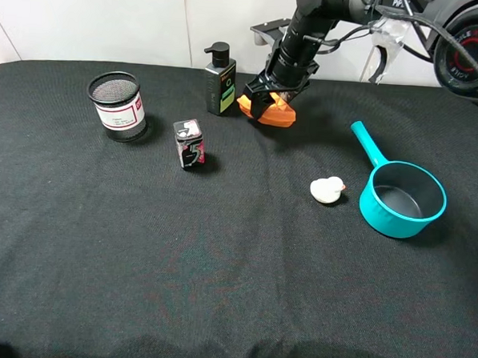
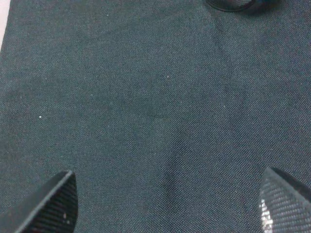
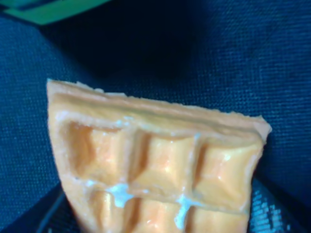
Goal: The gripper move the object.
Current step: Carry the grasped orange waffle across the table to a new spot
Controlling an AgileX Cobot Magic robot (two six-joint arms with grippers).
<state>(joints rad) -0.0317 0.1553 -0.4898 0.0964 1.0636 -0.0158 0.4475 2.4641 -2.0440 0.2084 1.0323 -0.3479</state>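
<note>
The object, an orange-yellow waffle wedge [image 1: 280, 113] with a grid top, sits at the back middle of the black cloth, just right of a dark bottle. My right gripper [image 1: 269, 100] comes down on it from above and is shut on it. In the right wrist view the waffle [image 3: 155, 160] fills the lower middle of the frame, tilted, with a dark finger [image 3: 274, 208] showing at its edge. Whether it touches the cloth I cannot tell. In the left wrist view my left gripper [image 2: 167, 204] stands open over bare cloth, its fingertips [image 2: 53, 206] far apart with nothing between them.
A dark pump bottle [image 1: 220, 79] stands right beside the waffle. A mesh cup [image 1: 117, 106] and a small box [image 1: 190, 143] stand to the left. A white duck [image 1: 327, 189] and a teal saucepan [image 1: 402, 200] lie to the right.
</note>
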